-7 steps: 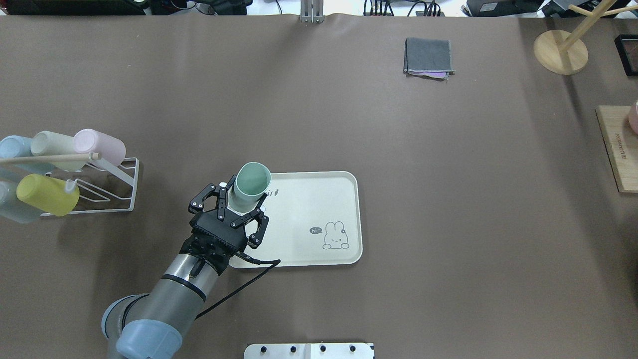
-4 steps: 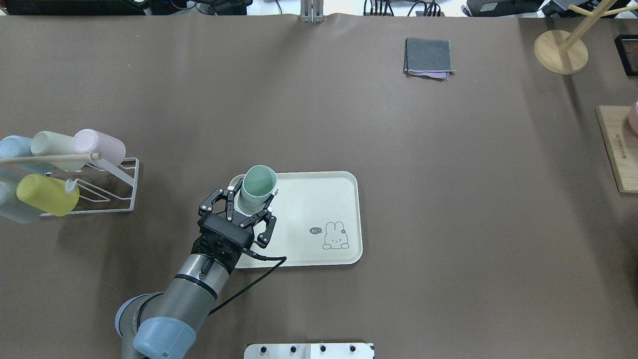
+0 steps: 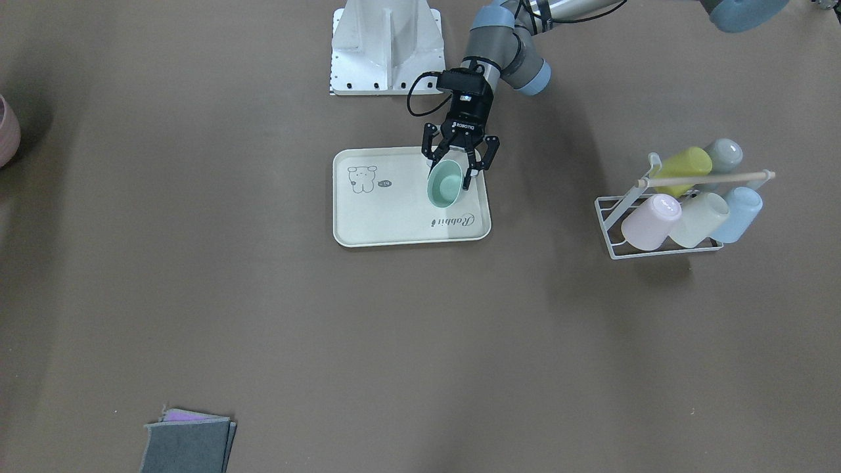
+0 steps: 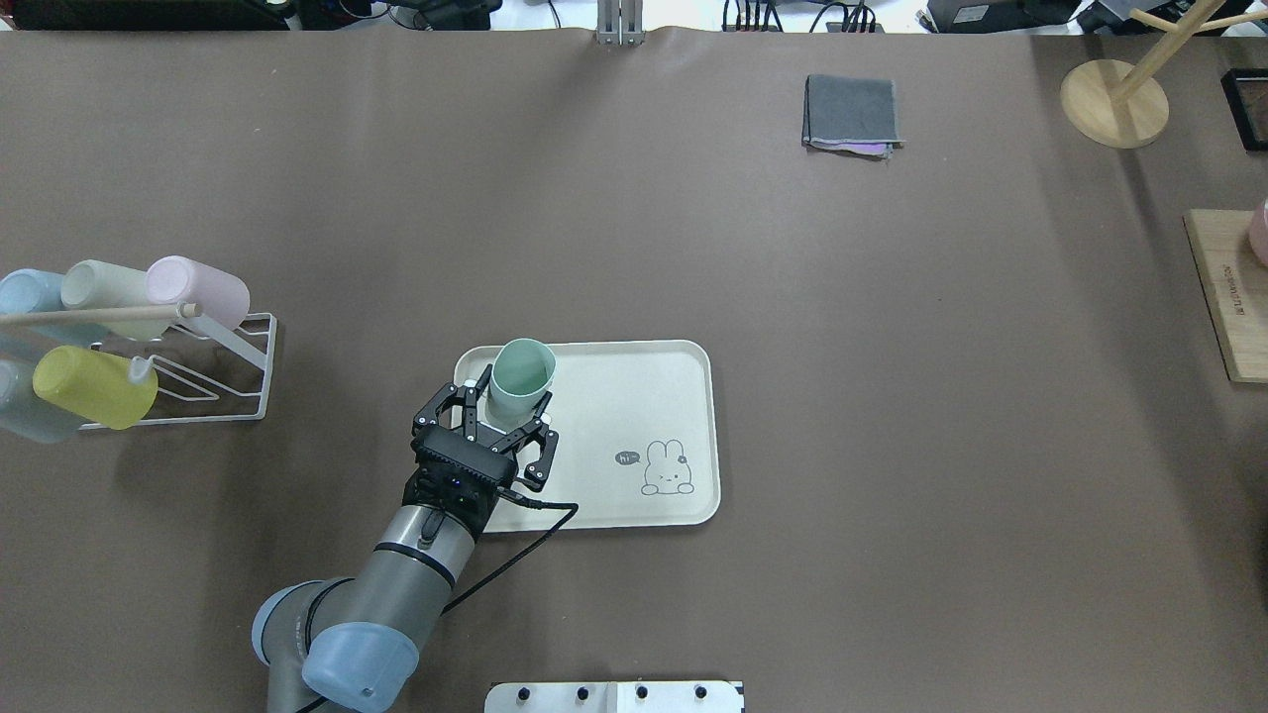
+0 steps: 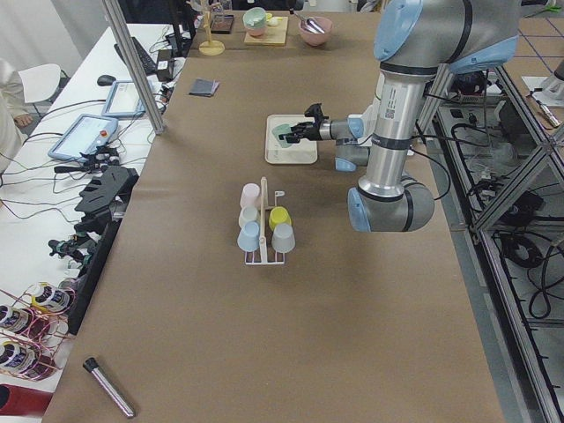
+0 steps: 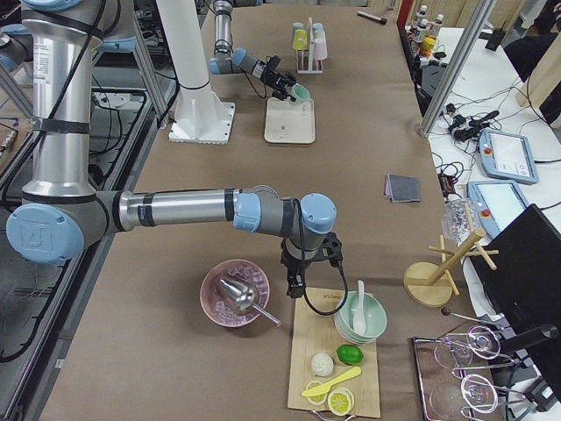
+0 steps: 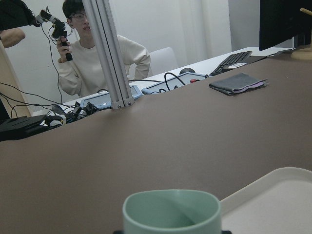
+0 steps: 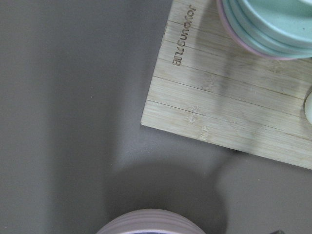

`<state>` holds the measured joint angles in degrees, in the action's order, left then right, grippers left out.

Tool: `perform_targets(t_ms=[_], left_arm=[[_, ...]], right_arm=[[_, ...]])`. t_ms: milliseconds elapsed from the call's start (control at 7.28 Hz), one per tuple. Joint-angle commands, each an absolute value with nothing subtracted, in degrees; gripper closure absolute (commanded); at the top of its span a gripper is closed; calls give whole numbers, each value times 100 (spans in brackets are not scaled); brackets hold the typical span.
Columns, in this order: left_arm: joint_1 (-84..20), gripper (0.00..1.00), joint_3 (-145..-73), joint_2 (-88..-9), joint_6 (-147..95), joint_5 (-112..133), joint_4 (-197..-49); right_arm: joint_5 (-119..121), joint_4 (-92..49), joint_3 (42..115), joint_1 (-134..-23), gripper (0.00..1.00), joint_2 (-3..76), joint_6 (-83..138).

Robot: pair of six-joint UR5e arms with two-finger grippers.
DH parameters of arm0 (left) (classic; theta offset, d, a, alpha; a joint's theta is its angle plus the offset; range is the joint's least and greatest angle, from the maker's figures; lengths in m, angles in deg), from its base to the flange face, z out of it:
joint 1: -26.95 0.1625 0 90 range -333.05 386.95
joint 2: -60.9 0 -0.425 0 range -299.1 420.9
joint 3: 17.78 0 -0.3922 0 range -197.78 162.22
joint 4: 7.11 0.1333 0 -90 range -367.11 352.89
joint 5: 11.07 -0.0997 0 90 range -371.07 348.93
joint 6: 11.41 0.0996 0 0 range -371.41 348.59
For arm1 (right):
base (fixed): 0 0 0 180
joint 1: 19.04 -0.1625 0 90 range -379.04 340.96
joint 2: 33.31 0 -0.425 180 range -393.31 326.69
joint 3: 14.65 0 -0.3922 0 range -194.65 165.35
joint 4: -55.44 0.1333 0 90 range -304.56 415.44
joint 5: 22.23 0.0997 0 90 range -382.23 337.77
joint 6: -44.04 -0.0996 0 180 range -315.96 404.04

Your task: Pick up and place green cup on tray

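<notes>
The green cup (image 4: 522, 374) is a pale mint tumbler, mouth up, held in my left gripper (image 4: 503, 408), which is shut on its lower part. It hangs over the far left corner of the cream tray (image 4: 634, 396) with the rabbit drawing. I cannot tell whether the cup touches the tray. The front view shows the cup (image 3: 445, 182), the gripper (image 3: 458, 167) and the tray (image 3: 394, 210). The left wrist view shows the cup's rim (image 7: 170, 212) and the tray's edge (image 7: 273, 200). My right gripper (image 6: 296, 282) points down beside a wooden board; it is open.
A wire rack (image 4: 228, 396) with several pastel cups stands left of the tray. A folded grey cloth (image 4: 852, 111) and a wooden stand (image 4: 1114, 99) lie far right. The wooden board (image 6: 337, 351) holds stacked bowls, next to a pink bowl (image 6: 235, 294).
My left gripper has moved down with the green cup, over the tray's far left corner. The arm has followed.
</notes>
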<state>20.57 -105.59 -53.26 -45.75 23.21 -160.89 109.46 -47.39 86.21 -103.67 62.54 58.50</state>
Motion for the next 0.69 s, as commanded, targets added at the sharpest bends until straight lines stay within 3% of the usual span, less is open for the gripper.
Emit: perform_targets(t_ms=[0, 549], left_arm=[[2036, 34, -10410, -5493, -4595, 2330, -16083], [2010, 33, -10013, -5828, -4587, 2347, -16083]], right_arm=[[10899, -4739, 8624, -10395, 0, 6240, 5828], [10810, -4739, 8694, -10403, 0, 6240, 5715]])
